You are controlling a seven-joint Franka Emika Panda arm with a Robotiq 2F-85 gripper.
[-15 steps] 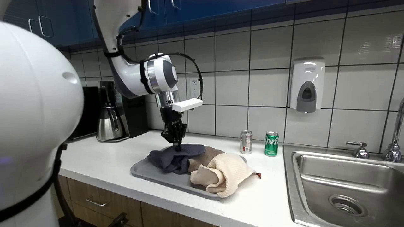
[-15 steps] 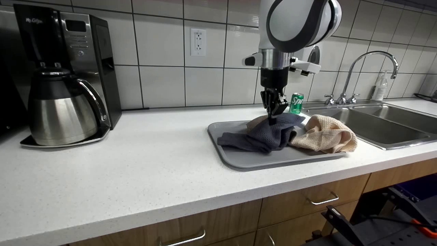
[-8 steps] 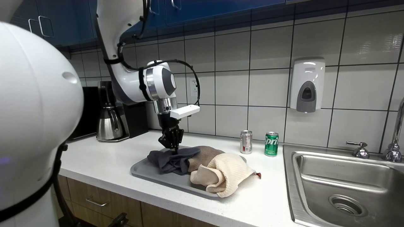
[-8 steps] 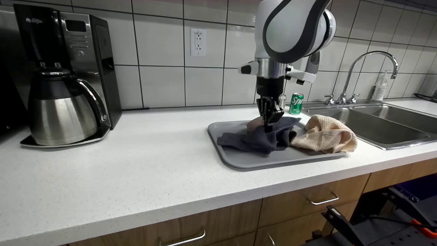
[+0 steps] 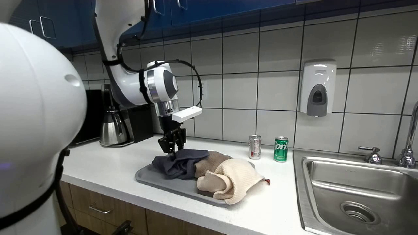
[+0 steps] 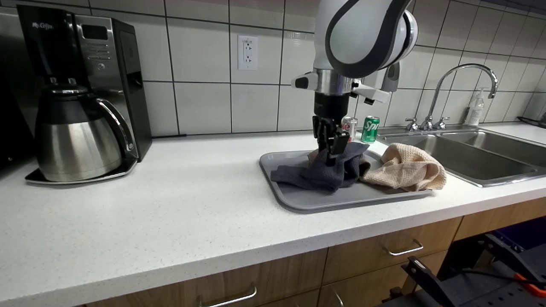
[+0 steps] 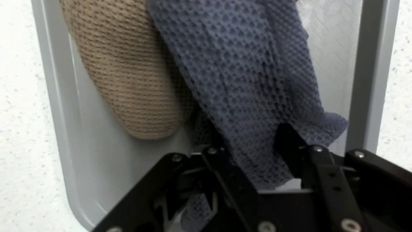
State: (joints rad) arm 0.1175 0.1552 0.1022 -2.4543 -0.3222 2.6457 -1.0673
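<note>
Navy waffle-weave cloth, crumpled on grey tray. Fingers pointing down, standing apart, one on either side of cloth's raised fold; whether touching it, cannot tell. Brown cloth beside it, on tray. Cream cloth overhanging tray edge. Behind, on bench: silver can, green can, both upright. Steel sink set into bench near green can.

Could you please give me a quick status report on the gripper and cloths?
Gripper open, astride a fold of dark blue cloth. That cloth rumpled on gray tray. Brown cloth right alongside, possibly in the way.
</note>
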